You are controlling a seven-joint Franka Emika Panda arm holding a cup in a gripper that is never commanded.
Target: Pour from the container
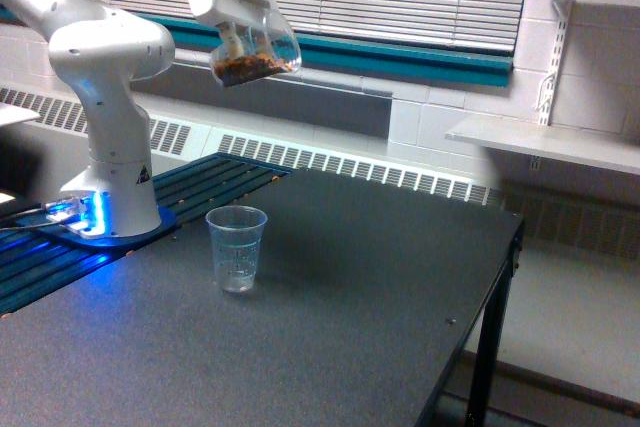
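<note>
The container (256,55), a small clear round cup with brown nuts showing through its wall, hangs tilted in the air at the upper left of the exterior view. My gripper (238,29) is shut on the container from above. It sits well above the clear tapered plastic cup (236,248), which stands upright on the dark table (330,327). The container is slightly to the exterior view's right of that cup's mouth. The fingertips are partly hidden by the container.
The white arm base (112,177) stands at the table's left on a blue-lit plate. Window blinds and a teal sill run behind. A white shelf (545,142) is at the exterior view's right, past the table's edge (500,277).
</note>
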